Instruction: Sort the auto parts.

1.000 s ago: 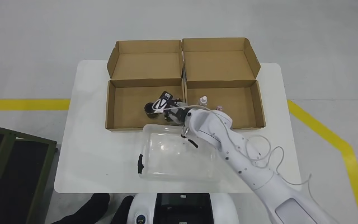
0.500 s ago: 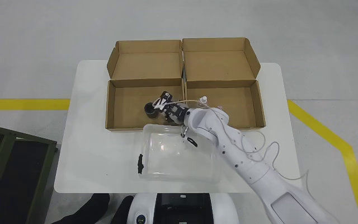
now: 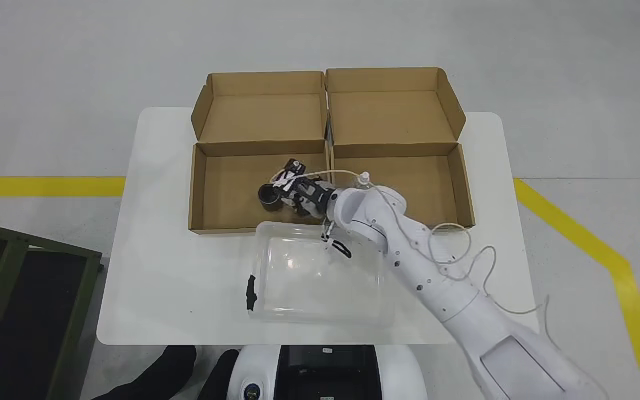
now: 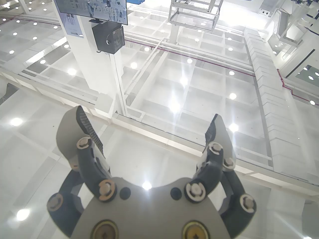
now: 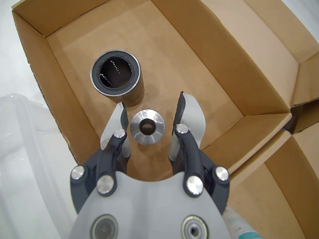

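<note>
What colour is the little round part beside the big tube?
The little round part is shiny silver with a dark hole; clearest in the right wrist view.

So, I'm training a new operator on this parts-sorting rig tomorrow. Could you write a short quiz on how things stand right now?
1. True or false: the right gripper is shut on the small silver metal cone.
2. Where does the dark upright metal cylinder stand?
A. in the left brown cardboard box
B. in the right cardboard box
C. in the clear plastic bin
3. Fill in: the left gripper, raised away from the table, is ____.

Key
1. False: it is open, and the cone lies on the box floor between its fingers.
2. A
3. open
</note>
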### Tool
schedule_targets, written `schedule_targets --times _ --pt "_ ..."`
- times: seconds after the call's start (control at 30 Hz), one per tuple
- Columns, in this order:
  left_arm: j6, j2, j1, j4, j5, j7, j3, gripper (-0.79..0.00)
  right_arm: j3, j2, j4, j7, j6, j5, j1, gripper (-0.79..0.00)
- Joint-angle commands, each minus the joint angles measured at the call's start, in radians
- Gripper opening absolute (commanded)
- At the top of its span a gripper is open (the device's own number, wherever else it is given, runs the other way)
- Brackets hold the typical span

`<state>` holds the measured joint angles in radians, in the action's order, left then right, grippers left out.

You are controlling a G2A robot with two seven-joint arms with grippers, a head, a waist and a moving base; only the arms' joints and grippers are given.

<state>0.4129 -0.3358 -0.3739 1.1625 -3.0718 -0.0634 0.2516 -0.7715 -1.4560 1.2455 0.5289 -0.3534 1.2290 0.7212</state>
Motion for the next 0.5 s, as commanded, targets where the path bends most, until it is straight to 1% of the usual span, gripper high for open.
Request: schedule_targets --times 0.0,0.23,0.47 --pt "0.000 0.000 0.000 0.000 0.000 0.000 0.000 0.000 -0.003 -0.001 0.006 0.002 -0.002 0.002 0.000 -0.416" --pt "0.000 0.000 0.000 0.000 0.000 0.000 0.000 0.000 -0.034 0.010 0.101 0.003 -0.026 0.021 0.032 -0.406" --pt "0.000 0.000 0.000 0.000 0.000 0.000 0.000 0.000 -0.115 0.041 0.288 0.011 -0.079 0.032 0.130 -0.409"
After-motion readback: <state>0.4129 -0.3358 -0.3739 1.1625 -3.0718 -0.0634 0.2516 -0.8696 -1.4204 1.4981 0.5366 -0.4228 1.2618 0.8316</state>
